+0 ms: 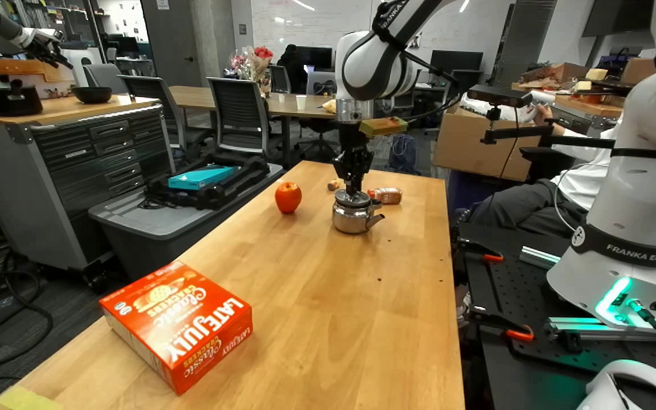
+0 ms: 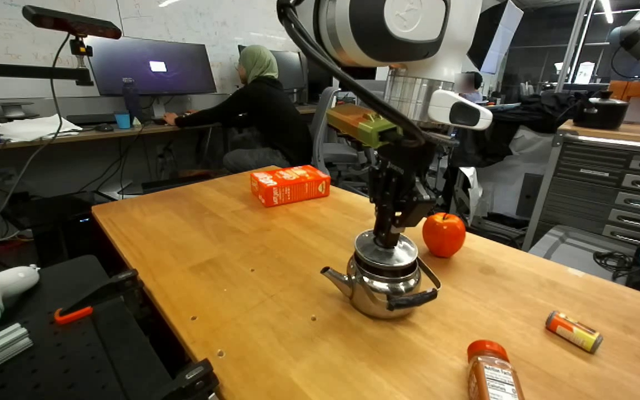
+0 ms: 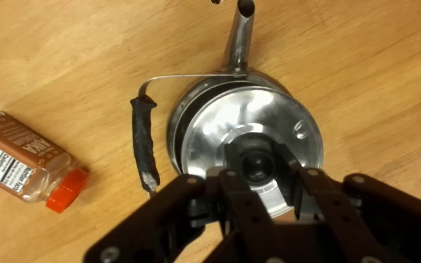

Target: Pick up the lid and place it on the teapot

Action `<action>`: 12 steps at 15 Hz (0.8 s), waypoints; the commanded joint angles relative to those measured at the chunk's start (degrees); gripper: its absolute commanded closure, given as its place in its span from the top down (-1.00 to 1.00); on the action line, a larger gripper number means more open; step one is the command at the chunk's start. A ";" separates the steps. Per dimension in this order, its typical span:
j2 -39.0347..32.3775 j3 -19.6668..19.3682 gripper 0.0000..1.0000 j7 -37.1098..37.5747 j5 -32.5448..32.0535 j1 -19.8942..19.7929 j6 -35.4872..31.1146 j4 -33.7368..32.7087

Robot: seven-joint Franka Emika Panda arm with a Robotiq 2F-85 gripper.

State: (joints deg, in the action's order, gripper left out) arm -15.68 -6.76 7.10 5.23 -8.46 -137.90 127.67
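Note:
The steel teapot [image 2: 378, 300] stands upright on the wooden table in both exterior views, also [image 1: 352, 221]. Its spout and dark handle show in the wrist view, where the teapot [image 3: 174, 135] is partly covered. The round silver lid [image 2: 375, 254] is over the teapot's mouth, also [image 1: 352, 199]. In the wrist view the lid [image 3: 228, 113] sits off-centre, and a dark crescent of the opening shows on the handle side. My gripper [image 3: 256, 151] points down with its fingers closed around the lid's black knob; the gripper [image 2: 388, 239] hides the knob there. Whether the lid touches the rim cannot be told.
A red apple [image 2: 444, 235] stands near the teapot. A spice bottle with a red cap [image 3: 24, 157] lies on the handle side, also [image 2: 495, 375]. A small orange-yellow cylinder [image 2: 574, 331] lies farther off. An orange cracker box [image 1: 177, 324] lies at the table's far end from the teapot.

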 commanded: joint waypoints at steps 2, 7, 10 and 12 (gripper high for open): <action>-1.37 -0.14 -0.84 -0.70 2.14 -0.44 -0.77 -1.37; -2.36 -0.16 -0.85 -0.81 1.93 -0.41 -0.94 -1.75; -2.86 -0.25 -0.85 -0.33 1.57 -0.22 -0.87 -1.92; -2.97 -0.31 -0.85 -0.15 1.32 -0.12 -0.98 -1.97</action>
State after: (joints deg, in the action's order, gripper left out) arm -17.03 -6.76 7.10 5.85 -8.57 -138.72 127.45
